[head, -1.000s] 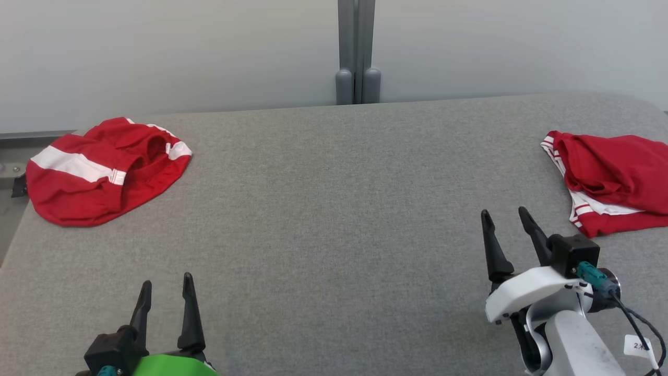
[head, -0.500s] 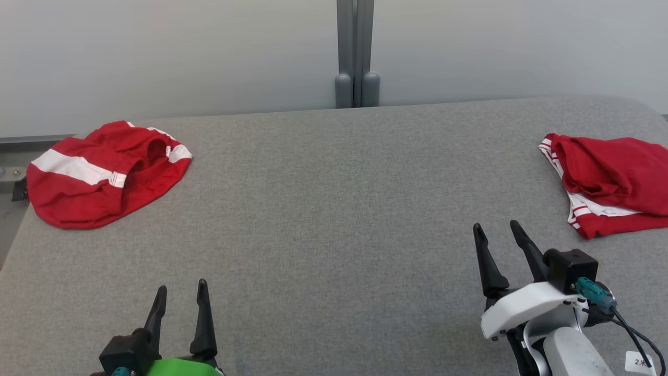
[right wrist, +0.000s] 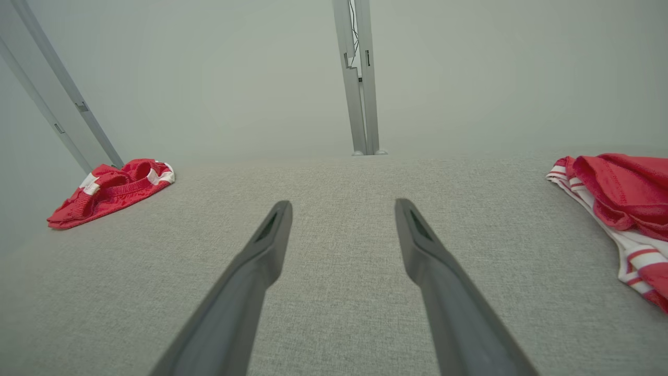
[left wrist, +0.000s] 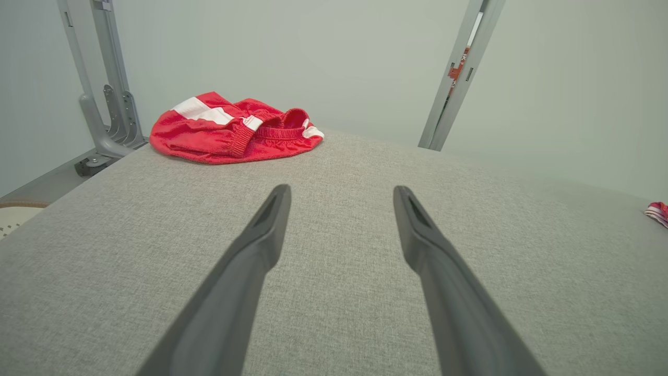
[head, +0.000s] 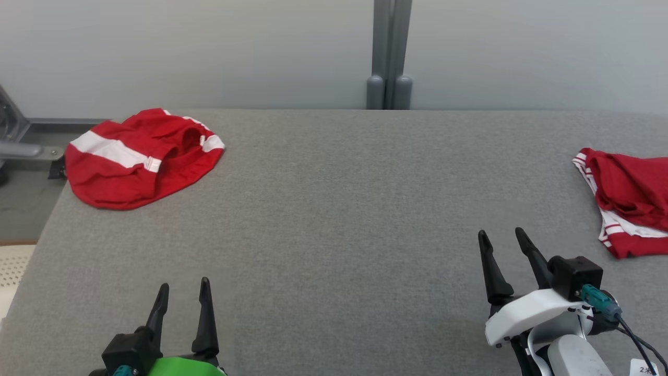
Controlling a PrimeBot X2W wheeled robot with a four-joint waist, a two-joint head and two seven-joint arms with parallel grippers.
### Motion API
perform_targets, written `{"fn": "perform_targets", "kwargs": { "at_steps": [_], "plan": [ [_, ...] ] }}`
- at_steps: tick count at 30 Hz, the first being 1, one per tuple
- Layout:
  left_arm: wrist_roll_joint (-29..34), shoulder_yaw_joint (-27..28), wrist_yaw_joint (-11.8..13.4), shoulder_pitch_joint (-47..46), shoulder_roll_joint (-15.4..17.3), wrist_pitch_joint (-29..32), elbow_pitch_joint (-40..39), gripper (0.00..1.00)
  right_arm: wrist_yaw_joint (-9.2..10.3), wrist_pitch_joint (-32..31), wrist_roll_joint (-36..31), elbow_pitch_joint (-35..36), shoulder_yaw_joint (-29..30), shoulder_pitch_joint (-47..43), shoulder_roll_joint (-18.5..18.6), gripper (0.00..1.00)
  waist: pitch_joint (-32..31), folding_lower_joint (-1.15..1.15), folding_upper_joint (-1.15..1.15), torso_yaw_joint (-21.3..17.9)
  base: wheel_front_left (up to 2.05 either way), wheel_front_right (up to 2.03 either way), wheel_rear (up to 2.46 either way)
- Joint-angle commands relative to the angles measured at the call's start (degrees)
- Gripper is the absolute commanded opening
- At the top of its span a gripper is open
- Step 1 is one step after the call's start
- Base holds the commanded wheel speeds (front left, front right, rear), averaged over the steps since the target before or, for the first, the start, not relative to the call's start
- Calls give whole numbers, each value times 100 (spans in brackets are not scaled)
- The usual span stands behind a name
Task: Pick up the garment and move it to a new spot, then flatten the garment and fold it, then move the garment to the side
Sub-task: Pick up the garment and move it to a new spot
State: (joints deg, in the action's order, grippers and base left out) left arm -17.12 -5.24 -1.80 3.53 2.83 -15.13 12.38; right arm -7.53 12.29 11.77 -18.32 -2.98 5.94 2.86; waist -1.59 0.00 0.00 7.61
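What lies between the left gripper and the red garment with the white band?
Nothing: the grey surface from the left gripper to the red garment is bare, as the left wrist view shows.

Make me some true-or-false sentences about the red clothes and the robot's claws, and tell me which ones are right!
1. The banded red garment lies on the left side of the grey table. True.
2. The left gripper is holding cloth. False: it is open and empty, over bare table.
3. The right gripper is open. True.
4. The striped red garment touches the banded one. False: they lie far apart, on opposite sides of the table.
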Motion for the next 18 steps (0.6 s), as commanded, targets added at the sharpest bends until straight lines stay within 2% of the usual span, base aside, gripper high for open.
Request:
{"fn": "perform_targets", "kwargs": {
  "at_steps": [1, 10, 18],
  "plan": [
    [48, 46, -13, -47, 14, -1, -20, 100, 9, 46, 35, 26, -15, -58, 9, 100, -3, 0, 0, 433, 0, 0, 0],
    [125, 261, -25, -11, 71, -1, -111, 100, 9, 98, 126, -46, -262, 68, 9, 100, 44, 0, 0, 1417, 0, 0, 0],
    [148, 358, -65, 25, 71, -1, -140, 100, 9, 157, 219, -167, -427, 163, 13, 100, 79, 0, 0, 1896, 0, 0, 0]
  ]
}}
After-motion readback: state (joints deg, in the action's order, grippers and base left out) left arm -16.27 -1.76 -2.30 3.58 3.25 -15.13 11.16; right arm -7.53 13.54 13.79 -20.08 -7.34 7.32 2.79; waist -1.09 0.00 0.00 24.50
